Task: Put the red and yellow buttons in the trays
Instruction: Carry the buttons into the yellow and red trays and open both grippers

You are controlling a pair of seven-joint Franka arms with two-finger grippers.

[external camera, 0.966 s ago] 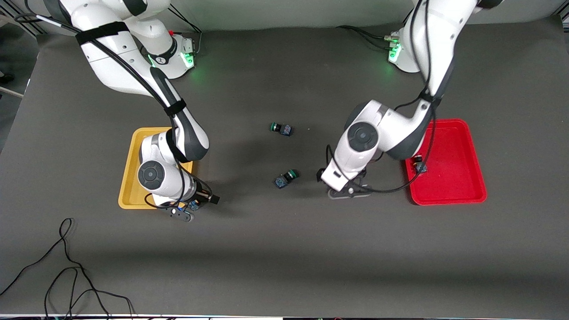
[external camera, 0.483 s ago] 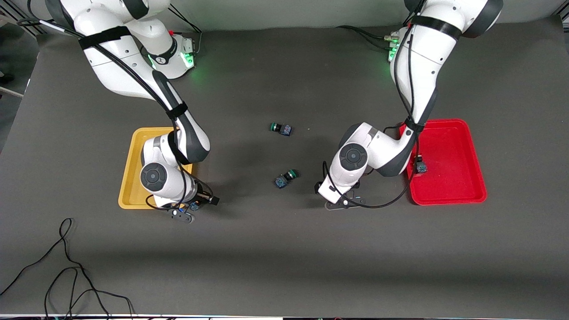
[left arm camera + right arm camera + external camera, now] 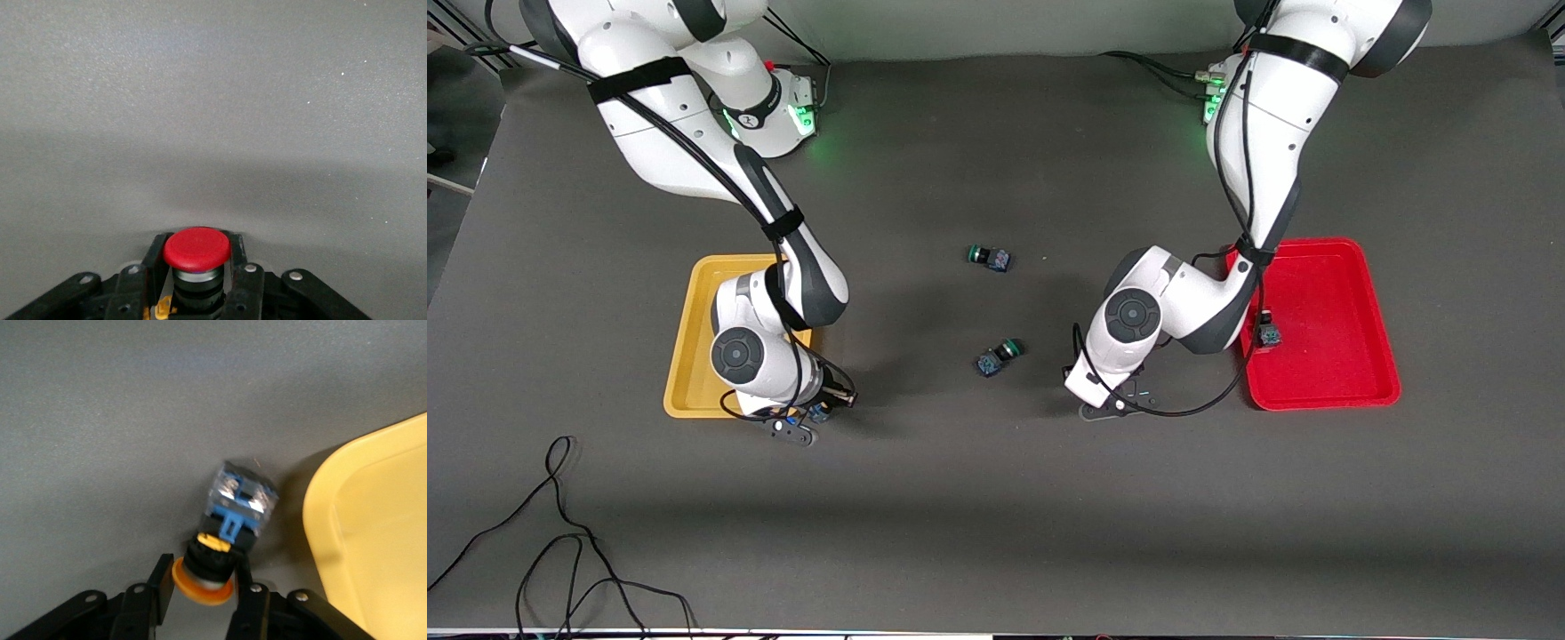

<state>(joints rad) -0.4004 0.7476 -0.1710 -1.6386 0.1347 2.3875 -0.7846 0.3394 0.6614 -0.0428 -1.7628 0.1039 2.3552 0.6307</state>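
My left gripper (image 3: 197,245) is shut on a red-capped button (image 3: 197,248) low over the bare table, beside the red tray (image 3: 1343,356); in the front view that gripper (image 3: 1116,404) hides the button. A dark button body (image 3: 1268,335) lies in the red tray, its cap hidden by the arm. My right gripper (image 3: 202,579) is shut on the orange-yellow cap of a button (image 3: 233,513) lying tilted on the table just off the yellow tray's rim (image 3: 320,520). In the front view this gripper (image 3: 818,413) is at the yellow tray's (image 3: 694,356) corner nearest the camera.
Two green-capped buttons lie mid-table between the arms, one (image 3: 989,258) farther from the camera, one (image 3: 999,356) nearer. A black cable (image 3: 560,533) loops on the table near the front edge toward the right arm's end.
My left arm came down beside the red tray and then held still. My right gripper's fingers closed in on the yellow button and came down slightly.
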